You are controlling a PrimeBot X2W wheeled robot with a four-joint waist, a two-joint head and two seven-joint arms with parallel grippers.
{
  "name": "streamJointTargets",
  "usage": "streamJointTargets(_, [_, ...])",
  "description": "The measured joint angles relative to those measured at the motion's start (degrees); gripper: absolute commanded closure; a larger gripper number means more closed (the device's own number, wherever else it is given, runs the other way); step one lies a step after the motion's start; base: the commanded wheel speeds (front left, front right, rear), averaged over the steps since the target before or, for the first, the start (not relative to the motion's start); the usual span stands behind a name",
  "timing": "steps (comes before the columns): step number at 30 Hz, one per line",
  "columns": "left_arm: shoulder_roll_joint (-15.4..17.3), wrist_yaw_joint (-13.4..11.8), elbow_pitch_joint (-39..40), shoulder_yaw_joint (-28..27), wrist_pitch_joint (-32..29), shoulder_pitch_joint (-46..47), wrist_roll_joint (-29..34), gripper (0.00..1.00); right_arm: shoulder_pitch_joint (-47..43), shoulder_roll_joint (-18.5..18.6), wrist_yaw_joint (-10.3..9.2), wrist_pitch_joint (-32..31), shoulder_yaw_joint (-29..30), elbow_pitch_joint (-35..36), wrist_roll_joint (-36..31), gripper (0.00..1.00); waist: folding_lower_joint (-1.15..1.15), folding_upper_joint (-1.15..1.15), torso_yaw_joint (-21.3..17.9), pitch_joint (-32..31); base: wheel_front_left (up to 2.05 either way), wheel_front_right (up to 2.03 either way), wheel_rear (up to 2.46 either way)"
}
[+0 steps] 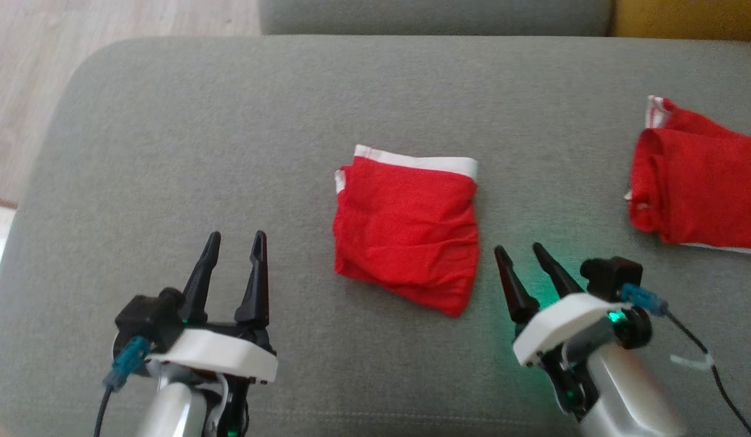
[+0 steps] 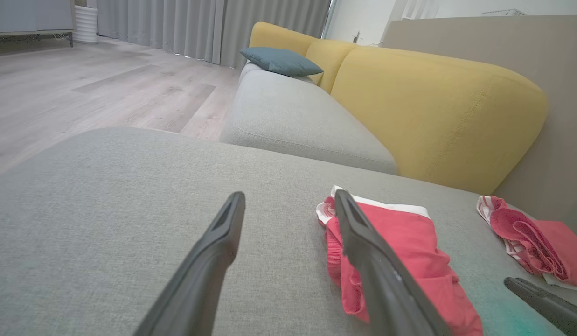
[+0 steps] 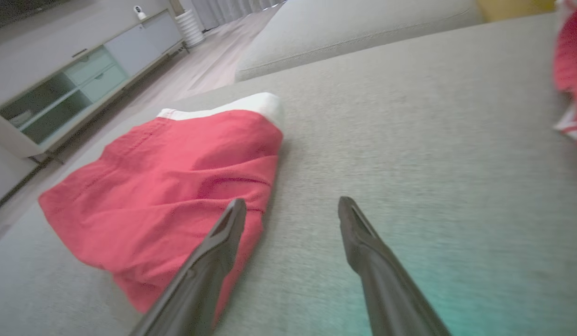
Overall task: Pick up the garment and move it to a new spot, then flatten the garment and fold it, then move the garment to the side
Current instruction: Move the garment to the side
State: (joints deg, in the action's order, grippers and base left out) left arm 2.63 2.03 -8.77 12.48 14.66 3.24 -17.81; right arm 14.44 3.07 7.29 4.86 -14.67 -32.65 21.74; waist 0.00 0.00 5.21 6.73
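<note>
Flanking the folded red cloth garment (image 1: 405,230) with fingers spread and empty, the left gripper (image 1: 237,237) and right gripper (image 1: 518,249) sit nearest, the wrinkled, near-square garment lying mid-way across the grey woven sofa cushion (image 1: 229,121), long axis running away from the robot, white waistband farthest.

Floor: pale wood planks (image 2: 83,93).
Seating: grey fabric cushions (image 2: 297,116), yellow backrests (image 2: 433,107), one blue-grey pillow (image 2: 281,60).
Far wall: long grey curtains (image 2: 213,28).
Storage: low pale cabinet (image 3: 83,79), with drawers and open shelves.
Light: soft, even.
</note>
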Motion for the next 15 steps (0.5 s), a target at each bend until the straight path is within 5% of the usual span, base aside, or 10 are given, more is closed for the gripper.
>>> streamJointTargets(3, [0.0,0.0,-0.2,0.3,0.0,0.9,-0.1,0.0,2.7,0.0,0.0,-1.3,-2.4,-3.2,6.4,0.0,0.0,0.0,1.5,0.9,0.0,0.0,0.0])
streamJointTargets(15, [0.0,-0.5,-0.4,1.3,0.0,1.1,-1.4,0.0,12.3,0.2,0.0,-0.2,-8.6,-16.2,12.7,0.0,0.0,0.0,6.6,3.2,0.0,0.0,0.0])
